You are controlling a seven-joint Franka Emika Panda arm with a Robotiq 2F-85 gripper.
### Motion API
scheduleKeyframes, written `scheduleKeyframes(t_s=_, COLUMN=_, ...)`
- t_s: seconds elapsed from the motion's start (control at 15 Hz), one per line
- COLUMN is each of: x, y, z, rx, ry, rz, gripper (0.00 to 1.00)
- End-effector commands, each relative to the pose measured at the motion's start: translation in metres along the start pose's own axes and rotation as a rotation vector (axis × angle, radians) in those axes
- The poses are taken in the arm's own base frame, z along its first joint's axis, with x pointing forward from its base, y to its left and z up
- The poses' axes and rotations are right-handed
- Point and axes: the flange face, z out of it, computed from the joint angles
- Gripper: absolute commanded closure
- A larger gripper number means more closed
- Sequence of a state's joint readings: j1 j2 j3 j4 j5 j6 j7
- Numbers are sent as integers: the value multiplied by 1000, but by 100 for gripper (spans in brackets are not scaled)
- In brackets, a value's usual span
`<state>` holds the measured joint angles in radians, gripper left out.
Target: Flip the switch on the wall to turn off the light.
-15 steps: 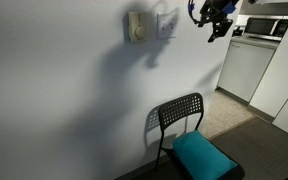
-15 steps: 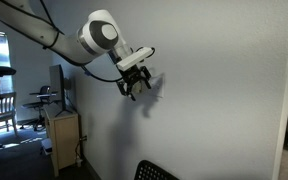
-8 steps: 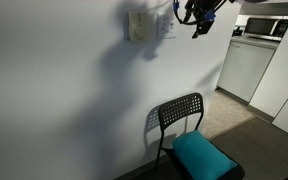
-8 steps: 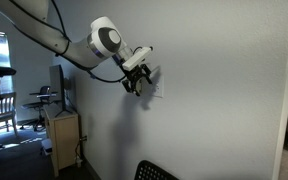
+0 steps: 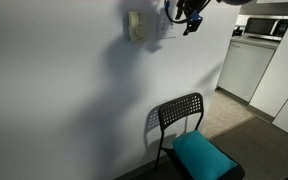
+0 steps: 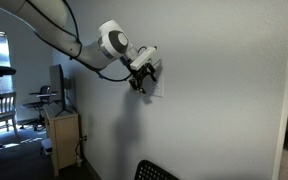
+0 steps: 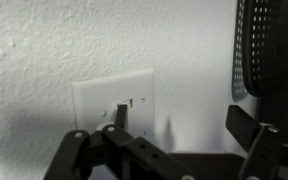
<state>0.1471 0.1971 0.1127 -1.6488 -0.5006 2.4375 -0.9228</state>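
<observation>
The switch (image 7: pixel 109 97) is a small white square plate on the white wall (image 5: pixel 64 100). In an exterior view the switch (image 5: pixel 165 27) sits just right of a beige box and is partly covered by my gripper (image 5: pixel 187 17). In an exterior view my gripper (image 6: pixel 144 82) is right at the switch plate (image 6: pixel 158 89). In the wrist view my gripper (image 7: pixel 182 122) is open. One dark fingertip stands in front of the plate's lower middle. The other fingertip is off to the right by the black chair. The rockers are hard to make out.
A beige box with a dial (image 5: pixel 135 26) is mounted beside the switch. A black mesh chair (image 5: pixel 180 112) with a teal cushion (image 5: pixel 206 157) stands below against the wall. A kitchen counter and appliances (image 5: pixel 249 60) lie beyond. A desk and chair (image 6: pixel 59 120) stand in the room.
My gripper has moved along the wall towards the switch and closer to the wall, from clear of the plate to right over it.
</observation>
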Motion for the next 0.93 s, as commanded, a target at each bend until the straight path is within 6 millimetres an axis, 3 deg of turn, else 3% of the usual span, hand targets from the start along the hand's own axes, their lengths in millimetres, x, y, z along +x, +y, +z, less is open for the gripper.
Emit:
scheduleKeyframes(t_s=0.0, x=8, y=13, z=14, rx=0, ry=6, rz=-18, gripper=0)
scheduleKeyframes(t_s=0.33, x=7, y=17, z=33, rx=18, ry=6, rz=4, gripper=0)
scheduleKeyframes(t_s=0.6, x=4, y=17, z=36, rx=42, ry=-3, rz=15, gripper=0)
scheduleKeyframes(t_s=0.87, x=-4, y=1, z=49, rx=247, ry=-79, rz=-4, gripper=0)
